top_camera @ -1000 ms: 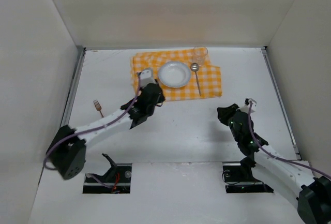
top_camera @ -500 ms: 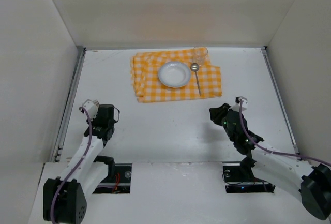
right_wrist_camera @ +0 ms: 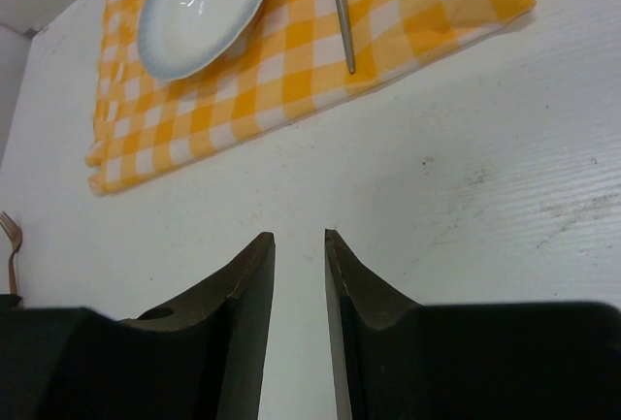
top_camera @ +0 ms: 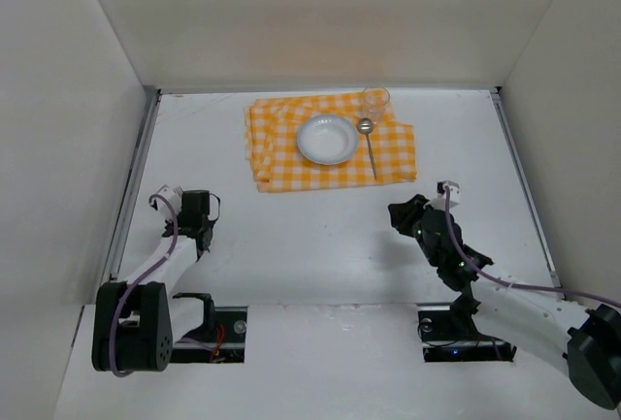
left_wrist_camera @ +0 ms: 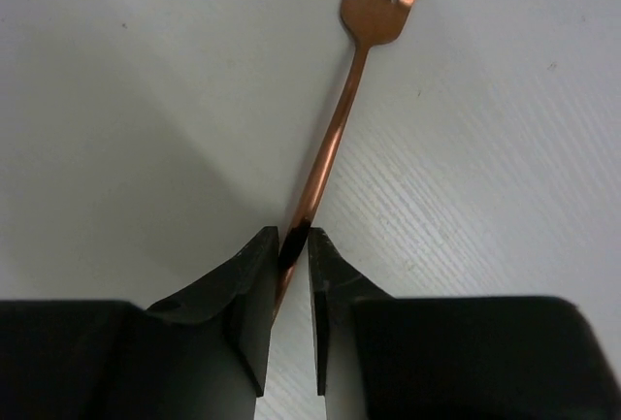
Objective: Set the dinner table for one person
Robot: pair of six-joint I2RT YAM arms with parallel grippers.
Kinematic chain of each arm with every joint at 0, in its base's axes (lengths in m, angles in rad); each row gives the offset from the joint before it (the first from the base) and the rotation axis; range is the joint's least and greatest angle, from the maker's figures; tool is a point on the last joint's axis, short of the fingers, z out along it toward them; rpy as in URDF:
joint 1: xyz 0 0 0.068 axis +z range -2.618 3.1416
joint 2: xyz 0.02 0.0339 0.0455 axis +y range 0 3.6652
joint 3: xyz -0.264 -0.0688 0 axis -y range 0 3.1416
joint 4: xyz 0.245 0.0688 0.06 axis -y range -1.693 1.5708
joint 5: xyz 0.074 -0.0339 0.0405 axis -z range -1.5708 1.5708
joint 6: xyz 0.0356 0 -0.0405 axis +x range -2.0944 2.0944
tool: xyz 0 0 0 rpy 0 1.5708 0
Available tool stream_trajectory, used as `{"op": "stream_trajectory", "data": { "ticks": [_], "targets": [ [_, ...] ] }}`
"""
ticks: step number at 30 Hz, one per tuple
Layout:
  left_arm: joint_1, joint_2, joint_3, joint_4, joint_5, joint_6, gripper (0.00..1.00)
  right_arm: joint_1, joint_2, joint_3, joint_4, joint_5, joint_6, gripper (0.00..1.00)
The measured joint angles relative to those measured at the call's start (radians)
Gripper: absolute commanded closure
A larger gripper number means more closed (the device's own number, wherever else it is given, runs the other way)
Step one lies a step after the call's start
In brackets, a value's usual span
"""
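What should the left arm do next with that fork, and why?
Probably lift slightly: the left gripper looks shut on the fork handle, which lies on the dinner table, apart from the checked cloth.

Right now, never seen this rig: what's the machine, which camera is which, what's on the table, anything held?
Two robot arms stand bolted at the near edge of a white table. The overhead view looks down from behind them; the other two come from wrist cameras, black fingers at the bottom. On the table: a checked cloth with a white plate, a spoon and a glass. The left gripper is closed on the handle of a copper fork lying on the table. The right gripper is slightly open, holding nothing.
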Motion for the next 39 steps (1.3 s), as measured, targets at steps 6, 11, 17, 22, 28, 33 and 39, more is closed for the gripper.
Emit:
{"op": "stream_trajectory", "data": {
  "ticks": [6,11,17,22,28,33,39],
  "targets": [
    [0.012,0.014,0.0,0.044,0.037,0.011,0.99,0.001,-0.022,0.0,0.0,0.007,-0.003,0.65],
    [-0.019,-0.035,0.006,-0.004,0.055,0.021,1.0,0.001,-0.033,0.0,0.006,0.014,-0.004,0.59],
    [-0.241,-0.003,0.211,-0.042,0.047,0.067,1.0,0.003,0.023,0.002,0.014,0.023,-0.007,0.55],
    [-0.365,0.239,0.499,0.072,0.082,0.172,0.99,0.019,0.042,0.002,0.023,0.025,-0.01,0.55],
    [-0.354,0.587,0.766,0.14,0.201,0.253,0.99,0.019,0.043,0.002,0.036,0.026,-0.015,0.54],
    [-0.328,0.785,0.868,0.145,0.249,0.274,0.99,0.019,0.037,0.002,0.05,0.029,-0.023,0.54],
    [-0.329,0.854,0.893,0.146,0.258,0.278,0.96,0.019,0.045,0.002,0.052,0.029,-0.026,0.54]
  ]
}}
